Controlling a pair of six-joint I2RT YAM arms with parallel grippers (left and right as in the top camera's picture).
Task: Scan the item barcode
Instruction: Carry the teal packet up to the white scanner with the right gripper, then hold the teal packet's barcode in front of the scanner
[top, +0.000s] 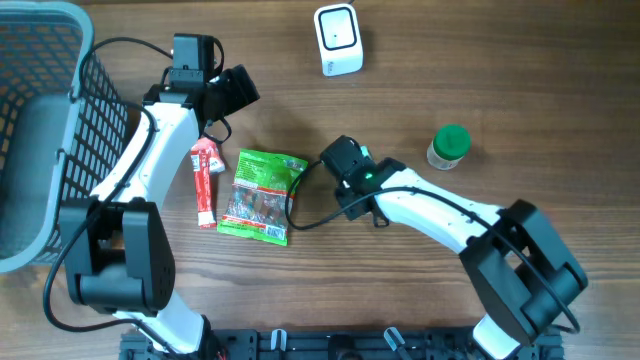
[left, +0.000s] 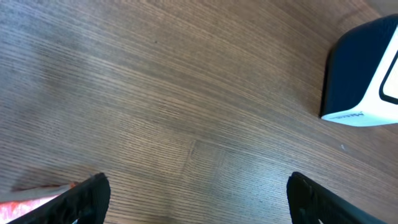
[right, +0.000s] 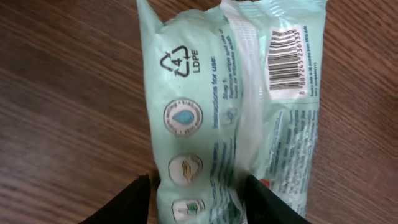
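Observation:
The item is a green packet lying on the wooden table just right of centre. In the right wrist view its pale green back faces the camera, and the barcode is at the upper right. My right gripper is at the packet's near end. Its fingers are closing on a fold of the packet, which spreads past the right finger. My left gripper is at the upper left, open and empty over bare wood. The white scanner stands at the back centre, and its dark side shows in the left wrist view.
A red tube lies left of the packet, and its tip is beside my left finger. A green-lidded jar stands at the right. A grey wire basket fills the left edge.

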